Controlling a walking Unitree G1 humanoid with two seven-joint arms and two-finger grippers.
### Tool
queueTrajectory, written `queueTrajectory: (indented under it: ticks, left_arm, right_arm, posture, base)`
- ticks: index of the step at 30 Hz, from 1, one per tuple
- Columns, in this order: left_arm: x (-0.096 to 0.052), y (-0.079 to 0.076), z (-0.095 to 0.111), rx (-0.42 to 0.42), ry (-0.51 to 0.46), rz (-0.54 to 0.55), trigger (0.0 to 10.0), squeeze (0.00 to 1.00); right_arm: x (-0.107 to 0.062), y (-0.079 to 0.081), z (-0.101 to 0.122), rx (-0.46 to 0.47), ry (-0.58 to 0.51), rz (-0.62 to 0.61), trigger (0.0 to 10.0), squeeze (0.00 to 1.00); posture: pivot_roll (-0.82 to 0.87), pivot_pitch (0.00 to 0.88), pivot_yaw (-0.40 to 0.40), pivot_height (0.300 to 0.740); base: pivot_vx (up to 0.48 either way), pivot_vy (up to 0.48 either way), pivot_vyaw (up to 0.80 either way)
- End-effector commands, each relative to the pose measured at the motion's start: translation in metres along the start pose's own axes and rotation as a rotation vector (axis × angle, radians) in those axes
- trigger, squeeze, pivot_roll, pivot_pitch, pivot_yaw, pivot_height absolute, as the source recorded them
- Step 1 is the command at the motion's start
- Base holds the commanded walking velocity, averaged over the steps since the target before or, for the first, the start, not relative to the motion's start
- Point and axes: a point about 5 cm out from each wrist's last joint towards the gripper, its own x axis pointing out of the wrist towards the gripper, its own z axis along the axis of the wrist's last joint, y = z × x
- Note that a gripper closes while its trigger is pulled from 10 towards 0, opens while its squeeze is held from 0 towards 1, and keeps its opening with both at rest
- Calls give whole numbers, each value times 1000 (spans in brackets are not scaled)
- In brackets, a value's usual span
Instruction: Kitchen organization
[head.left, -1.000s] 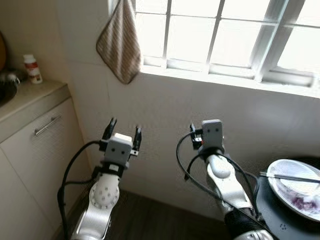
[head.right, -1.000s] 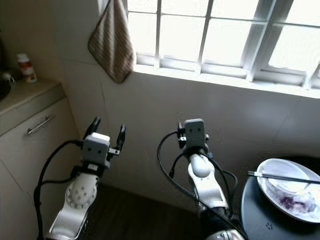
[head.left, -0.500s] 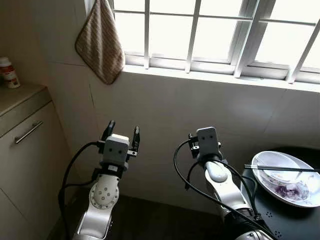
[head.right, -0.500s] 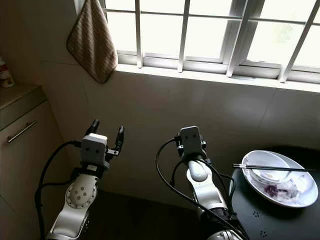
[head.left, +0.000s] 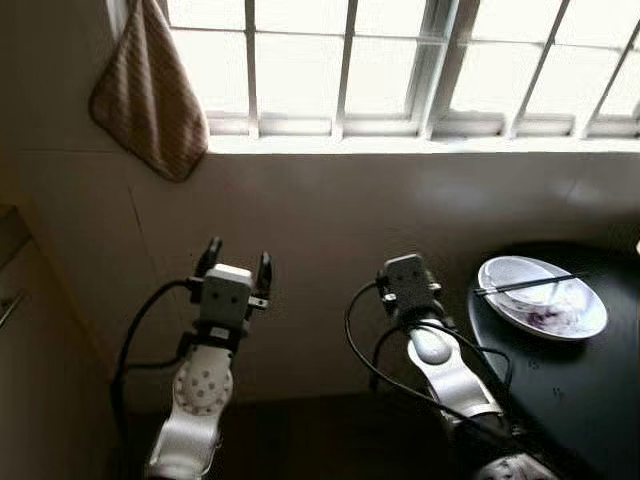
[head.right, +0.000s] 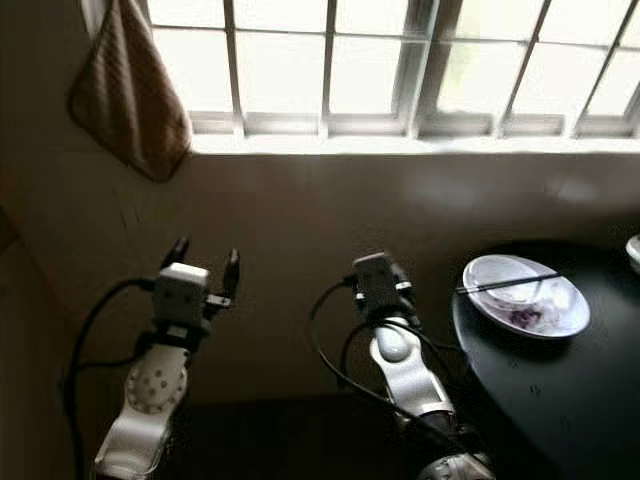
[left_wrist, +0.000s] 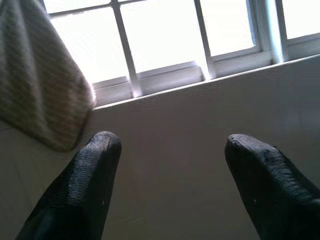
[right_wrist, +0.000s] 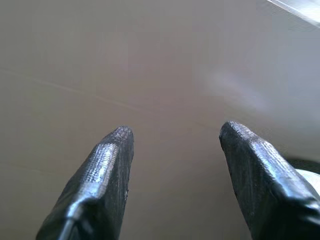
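Observation:
A white plate (head.left: 543, 297) lies on a round black table (head.left: 570, 390) at the right. It has a clear bowl, a purple flower pattern and a pair of dark chopsticks (head.left: 530, 283) laid across the rim. My left gripper (head.left: 236, 262) is raised before the tiled wall, open and empty. In the left wrist view its fingers (left_wrist: 95, 165) point up at the window sill. My right gripper (right_wrist: 175, 135) is also open and empty, facing the wall to the left of the plate, with the plate's edge at the corner of its wrist view.
A brown striped towel (head.left: 145, 95) hangs at the window's left end. A barred window (head.left: 400, 60) runs along the wall above a sill. A cabinet front (head.left: 20, 380) stands at the far left. Dark floor lies below the arms.
The camera has swung to the right: the counter and its bottle slid out on the left, and the table with the plate came further into view. Both arms keep their raised pose.

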Motion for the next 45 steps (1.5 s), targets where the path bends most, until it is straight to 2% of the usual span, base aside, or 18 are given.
queueTrajectory:
  ticks: [1, 7, 11, 19, 27, 31, 35, 45]
  left_arm:
    - [-5, -2, -6, 11, 28, -16, 10000, 0]
    - [-6, -3, -6, 28, 30, -29, 10000, 0]
    - [-6, -5, -8, 38, 43, -34, 10000, 0]
    - [-5, -4, -8, 42, 44, -27, 10000, 0]
    - [-6, -1, -8, 18, 37, -9, 10000, 0]
    - [-6, -1, -9, 21, 48, -4, 10000, 0]
    - [-5, 0, -9, 30, 50, -1, 10000, 0]
    - [-5, 0, -10, 30, 53, 2, 10000, 0]
  right_arm:
    - [-2, 0, -8, -33, 31, -15, 10000, 0]
    - [-2, 4, -9, -75, 22, 9, 10000, 0]
    - [-4, 14, -7, -80, 0, 69, 10000, 0]
    - [-5, 19, -7, -54, -6, 98, 10000, 0]
    - [-5, 20, -6, -46, -19, 113, 10000, 0]
    - [-7, 26, -4, -123, -54, 159, 10000, 0]
    - [-7, 26, -3, -74, -56, 161, 10000, 0]
    - [-7, 24, -4, -56, -50, 157, 10000, 0]
  posture:
    - [31, 0, -42, 736]
    - [33, 0, -42, 736]
    - [33, 0, -41, 736]
    - [35, 0, -40, 736]
    - [34, 0, -41, 736]
    - [30, 0, -40, 736]
    - [30, 0, -40, 736]
    - [29, 0, -40, 736]
  base:
    - [0, 0, -800]
    - [0, 0, -267]
    - [0, -64, 0]
    - [0, -408, 0]
    - [0, 0, 0]
    - [0, 0, 400]
    - [61, 0, 600]
    - [243, 0, 0]
